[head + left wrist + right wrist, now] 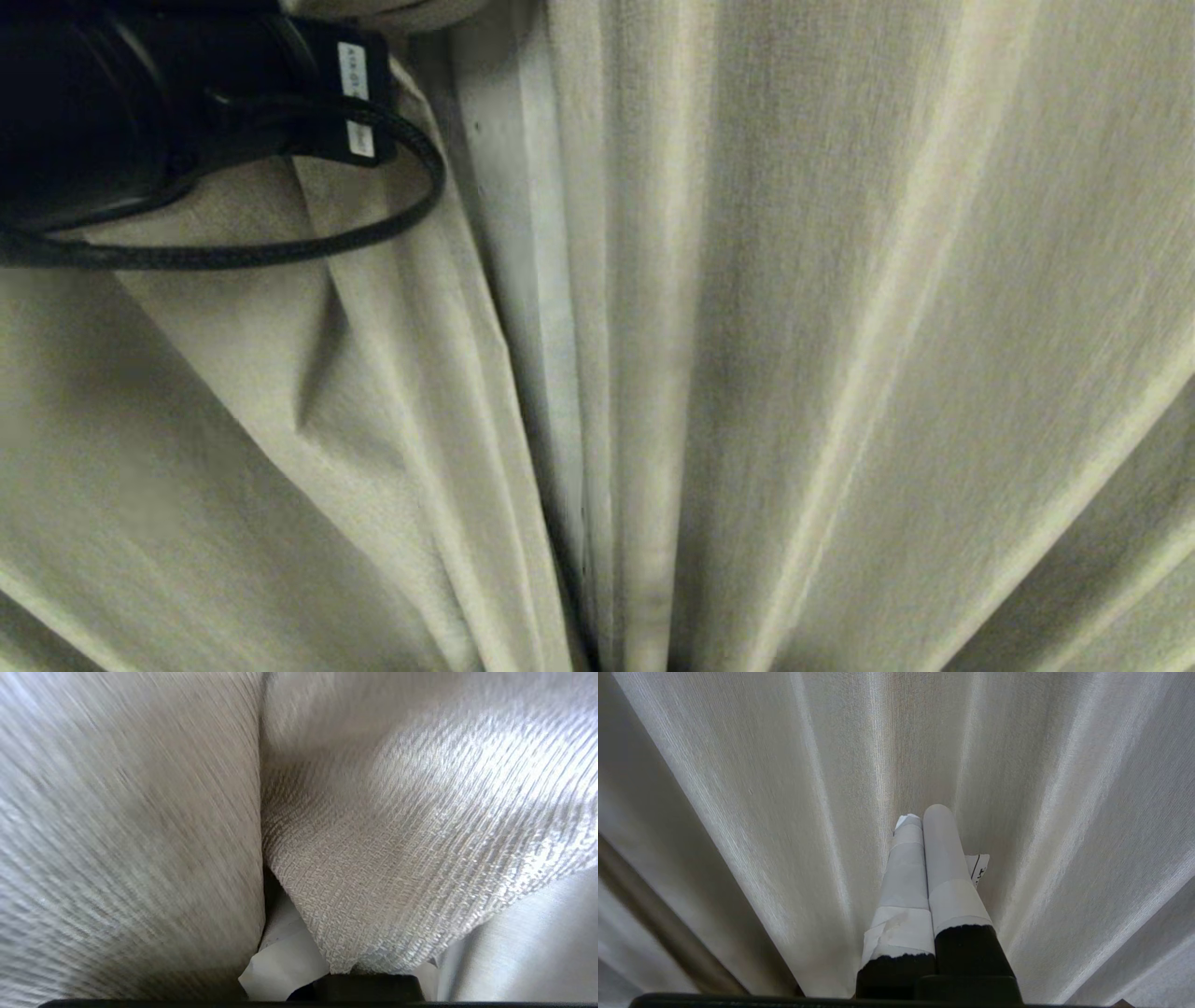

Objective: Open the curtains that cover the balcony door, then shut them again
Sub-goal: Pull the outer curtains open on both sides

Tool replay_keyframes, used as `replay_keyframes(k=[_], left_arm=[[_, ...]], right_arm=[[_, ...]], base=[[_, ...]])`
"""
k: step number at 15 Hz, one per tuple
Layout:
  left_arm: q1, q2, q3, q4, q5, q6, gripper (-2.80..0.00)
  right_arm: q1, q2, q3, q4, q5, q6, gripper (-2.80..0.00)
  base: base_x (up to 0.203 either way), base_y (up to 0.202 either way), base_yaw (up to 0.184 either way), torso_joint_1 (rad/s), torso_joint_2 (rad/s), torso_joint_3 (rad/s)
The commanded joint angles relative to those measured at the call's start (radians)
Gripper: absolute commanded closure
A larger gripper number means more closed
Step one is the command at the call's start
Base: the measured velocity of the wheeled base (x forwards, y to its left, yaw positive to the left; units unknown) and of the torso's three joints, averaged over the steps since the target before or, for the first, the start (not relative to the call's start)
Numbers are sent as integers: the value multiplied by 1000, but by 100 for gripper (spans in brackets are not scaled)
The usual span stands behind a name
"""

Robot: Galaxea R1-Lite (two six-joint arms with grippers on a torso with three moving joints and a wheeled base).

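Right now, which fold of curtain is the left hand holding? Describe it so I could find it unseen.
Cream pleated woven curtains fill the head view, with the black left arm at the upper left. Below that arm, one fold of the left panel is pulled into a slanted crease, unlike the straight-hanging pleats beside it.

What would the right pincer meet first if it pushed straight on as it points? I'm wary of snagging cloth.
Most likely the curtains: the right pincer, shut, points into a pleated fold just past its tips. How near, or whether it already touches, is unclear.
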Motion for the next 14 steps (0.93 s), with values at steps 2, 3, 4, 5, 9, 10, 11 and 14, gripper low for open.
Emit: replay_keyframes(k=[2, 3, 4, 5, 9, 10, 11, 14], left_arm=[[35, -48, 25, -4, 3, 6, 0], [38, -62, 38, -5, 1, 8, 0], [38, -76, 52, -7, 0, 8, 0], [39, -90, 67, -9, -1, 6, 0], [41, -155, 146, -9, 1, 6, 0], [41, -171, 162, -9, 1, 5, 0], [43, -187, 176, -9, 1, 3, 0], [44, -215, 196, -11, 2, 1, 0]], right_arm=[[0, 0, 0, 0, 0, 0, 0], [0, 0, 0, 0, 0, 0, 0], [0, 0, 0, 0, 0, 0, 0], [0, 0, 0, 0, 0, 0, 0], [0, 0, 0, 0, 0, 0, 0], [0, 0, 0, 0, 0, 0, 0], [0, 0, 0, 0, 0, 0, 0], [0, 0, 0, 0, 0, 0, 0]], base=[[0, 0, 0, 0, 0, 0], [0, 0, 0, 0, 0, 0], [0, 0, 0, 0, 0, 0], [0, 0, 0, 0, 0, 0], [0, 0, 0, 0, 0, 0], [0, 0, 0, 0, 0, 0], [0, 0, 0, 0, 0, 0], [0, 0, 0, 0, 0, 0]])
